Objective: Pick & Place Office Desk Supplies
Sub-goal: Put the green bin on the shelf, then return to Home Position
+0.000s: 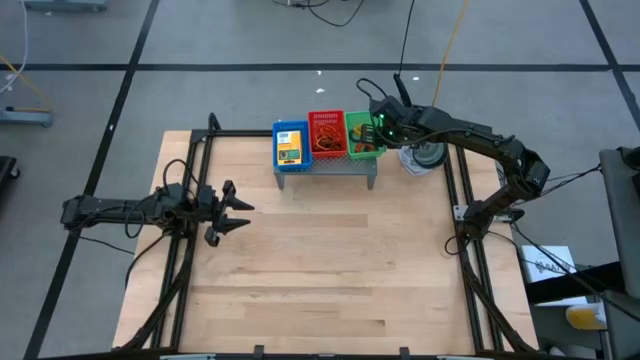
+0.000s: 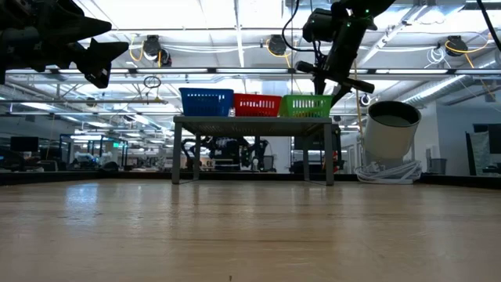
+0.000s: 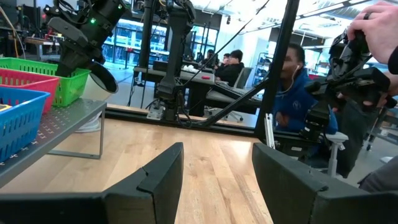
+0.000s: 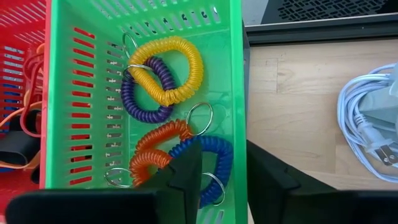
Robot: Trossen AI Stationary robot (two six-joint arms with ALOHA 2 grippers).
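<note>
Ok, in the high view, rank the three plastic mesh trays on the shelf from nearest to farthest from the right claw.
1. Green plastic mesh tray: right end of the row, directly under the right claw.
2. Red plastic mesh tray: middle of the row.
3. Blue plastic mesh tray: left end, farthest away.

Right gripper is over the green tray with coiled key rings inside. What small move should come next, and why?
Probably lift the right gripper straight up and clear of the green tray. Its fingers stand apart with nothing between them, and the blue coil, orange coil, yellow coil and purple coil all lie in the tray. The left gripper waits above bare table.
</note>
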